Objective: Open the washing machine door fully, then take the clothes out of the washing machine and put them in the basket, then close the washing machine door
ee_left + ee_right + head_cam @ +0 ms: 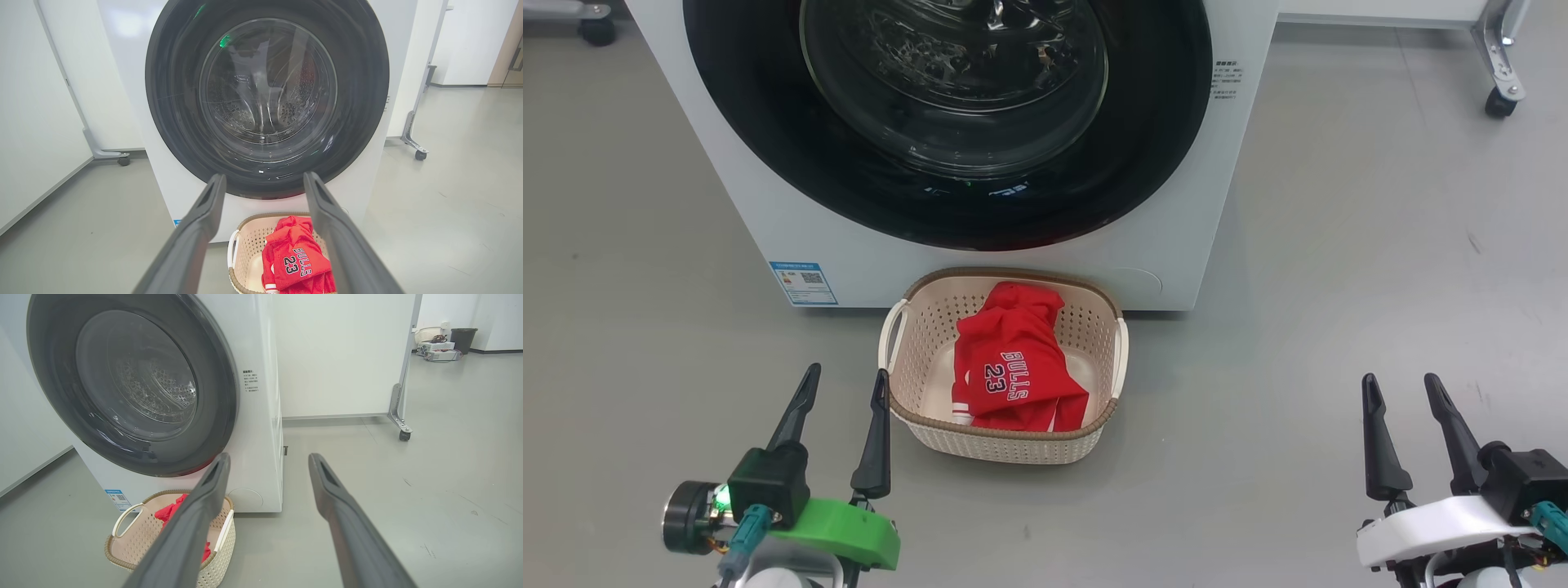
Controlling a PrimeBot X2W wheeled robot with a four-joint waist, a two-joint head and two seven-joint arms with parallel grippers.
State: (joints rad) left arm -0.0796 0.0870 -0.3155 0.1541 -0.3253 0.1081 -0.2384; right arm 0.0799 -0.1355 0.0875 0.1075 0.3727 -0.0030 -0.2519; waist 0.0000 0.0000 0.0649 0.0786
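The white washing machine (727,188) (130,81) (261,428) stands ahead with its round black-ringed door (768,106) (171,106) (220,400) shut flat against the front. On the floor right before it sits the cream basket (1005,445) (245,249) (139,539). The red clothes (1017,367) (296,257) (169,510), a "BULLS 23" jersey, lie inside it. My left gripper (845,377) (264,179) is open and empty just left of the basket. Well to the right of the basket, my right gripper (1401,382) (269,458) is open over bare floor.
Grey floor (1339,245) spreads all around. A wheeled white partition's caster (1499,102) (420,154) (404,435) stands at the right behind the washer, another caster (122,160) at the left. A bin and boxes (441,345) sit far off.
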